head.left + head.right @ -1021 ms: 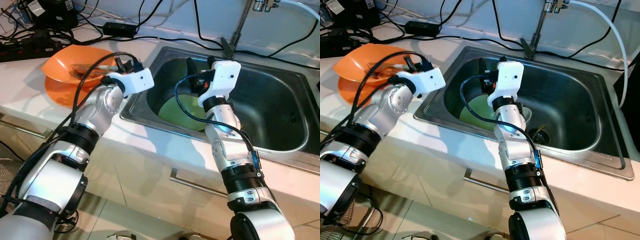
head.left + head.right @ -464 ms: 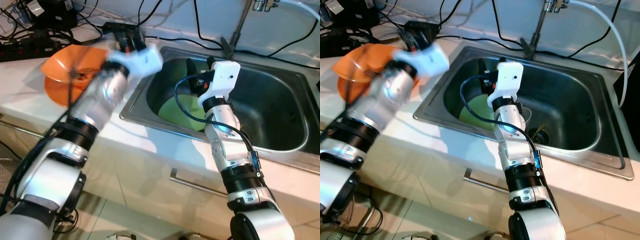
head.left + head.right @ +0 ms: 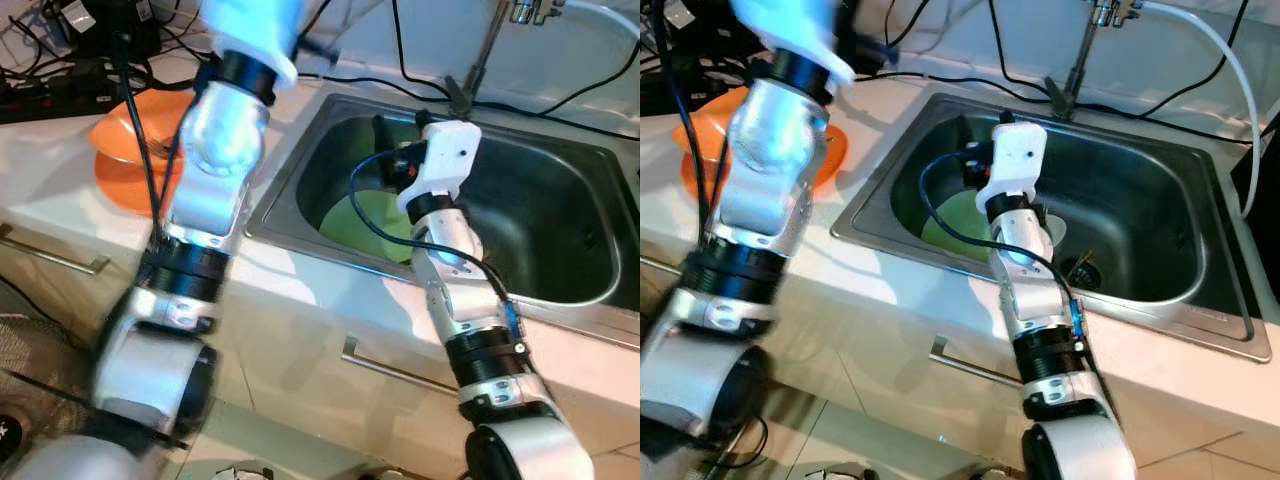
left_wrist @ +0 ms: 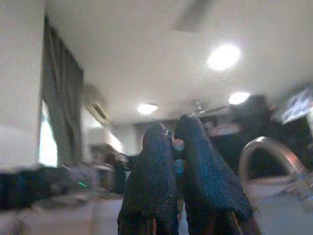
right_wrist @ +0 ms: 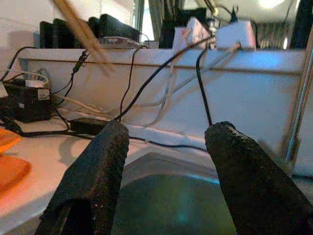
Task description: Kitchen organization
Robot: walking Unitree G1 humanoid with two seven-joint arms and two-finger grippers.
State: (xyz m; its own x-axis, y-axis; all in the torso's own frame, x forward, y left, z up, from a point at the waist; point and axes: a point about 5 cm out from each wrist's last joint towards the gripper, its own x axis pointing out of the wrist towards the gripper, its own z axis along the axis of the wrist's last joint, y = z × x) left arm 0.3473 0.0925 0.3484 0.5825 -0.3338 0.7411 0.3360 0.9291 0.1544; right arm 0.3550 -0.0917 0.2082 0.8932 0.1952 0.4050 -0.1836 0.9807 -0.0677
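Nearest to the camera, a cabinet front with a metal drawer handle is seen below the white countertop. Above it, the right arm is stretched over the front edge of the steel sink, and the right gripper is held above the basin with its two black fingers spread wide apart; nothing is held between them. Below this gripper, a green plate is leaned inside the left part of the sink, and a drain is seen on the sink bottom to the right of it. On the countertop to the left of the sink, an orange bowl is placed, and what looks like a fork lies in it. The left arm is raised high in front of this bowl and appears blurred. In the left wrist view, the fingers of the left gripper are pressed together and pointed toward the ceiling lights; whether something thin is caught between them cannot be told. Farther back, black cables run along the wall, and the faucet stands behind the sink.
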